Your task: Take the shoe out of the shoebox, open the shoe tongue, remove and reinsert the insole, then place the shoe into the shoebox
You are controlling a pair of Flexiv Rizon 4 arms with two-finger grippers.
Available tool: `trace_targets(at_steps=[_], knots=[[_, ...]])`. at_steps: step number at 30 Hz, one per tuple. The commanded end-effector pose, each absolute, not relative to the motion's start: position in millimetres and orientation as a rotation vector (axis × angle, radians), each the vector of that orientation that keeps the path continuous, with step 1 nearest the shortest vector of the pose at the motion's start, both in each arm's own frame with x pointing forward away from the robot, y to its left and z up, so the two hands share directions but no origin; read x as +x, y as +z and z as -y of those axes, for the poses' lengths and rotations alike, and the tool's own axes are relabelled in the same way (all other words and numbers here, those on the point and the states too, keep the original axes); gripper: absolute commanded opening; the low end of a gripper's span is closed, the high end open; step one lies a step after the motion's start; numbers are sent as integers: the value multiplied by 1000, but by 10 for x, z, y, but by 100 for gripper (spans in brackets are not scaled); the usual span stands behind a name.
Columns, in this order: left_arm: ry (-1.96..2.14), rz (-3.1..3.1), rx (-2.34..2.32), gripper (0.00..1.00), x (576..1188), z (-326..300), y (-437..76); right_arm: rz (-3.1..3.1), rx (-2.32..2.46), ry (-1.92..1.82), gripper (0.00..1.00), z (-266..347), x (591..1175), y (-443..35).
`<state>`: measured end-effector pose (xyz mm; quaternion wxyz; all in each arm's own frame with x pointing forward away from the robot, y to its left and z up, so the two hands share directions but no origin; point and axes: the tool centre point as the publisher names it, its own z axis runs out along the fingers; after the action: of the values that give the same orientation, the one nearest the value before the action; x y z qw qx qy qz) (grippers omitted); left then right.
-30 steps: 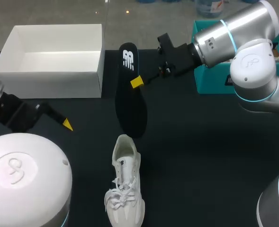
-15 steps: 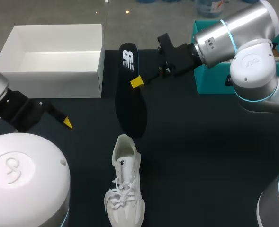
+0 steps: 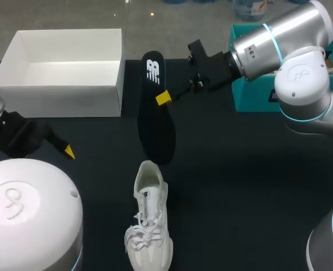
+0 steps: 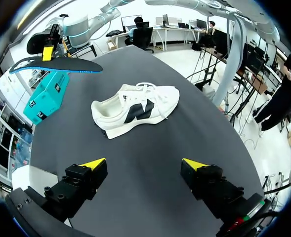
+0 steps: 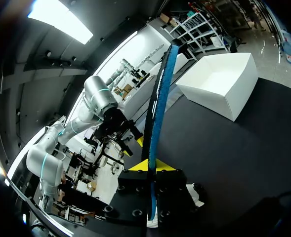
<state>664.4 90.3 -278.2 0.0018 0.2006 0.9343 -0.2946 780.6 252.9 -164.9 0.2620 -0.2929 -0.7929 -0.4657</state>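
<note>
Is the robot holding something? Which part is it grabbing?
The right gripper pinches the black insole by its side edge, near the logo end. The left gripper is open and holds nothing.

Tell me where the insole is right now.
Head view, middle: the insole is held in the right gripper, beside the white shoebox and beyond the shoe.

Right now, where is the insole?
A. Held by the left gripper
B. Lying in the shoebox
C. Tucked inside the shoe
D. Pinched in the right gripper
D: the right gripper is shut on the insole, gripping it by its edge. The shoe stands on the table without it, the shoebox is empty, and the left gripper is open and holds nothing.
</note>
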Motion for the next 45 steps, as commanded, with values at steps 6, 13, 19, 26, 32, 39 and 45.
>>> trace_targets(at_steps=[6, 13, 19, 26, 32, 39, 45], knots=[[-928, -2934, 636, 100, 6672, -900, -2805, 2129, -797, -1278, 0, -2653, 7846, -1776], [-928, -2934, 636, 100, 6672, -900, -2805, 2119, -812, -1295, 0, -2754, 7834, -1889], [-928, -2934, 636, 100, 6672, -900, -2805, 2140, -856, -1313, 0, -2868, 7775, -2024], [-928, -2934, 636, 100, 6672, -900, -2805, 2155, -909, -1303, 0, -2916, 7667, -2164], [-928, -2934, 636, 100, 6672, -900, -2805, 2183, -947, -1292, 0, -2878, 7604, -2217], [-928, -2934, 636, 100, 6672, -900, -2805, 2209, -978, -1278, 0, -2860, 7643, -2322], [-928, -2934, 636, 100, 6672, -900, -2805, 2224, -998, -1271, 0, -2879, 7669, -2386]])
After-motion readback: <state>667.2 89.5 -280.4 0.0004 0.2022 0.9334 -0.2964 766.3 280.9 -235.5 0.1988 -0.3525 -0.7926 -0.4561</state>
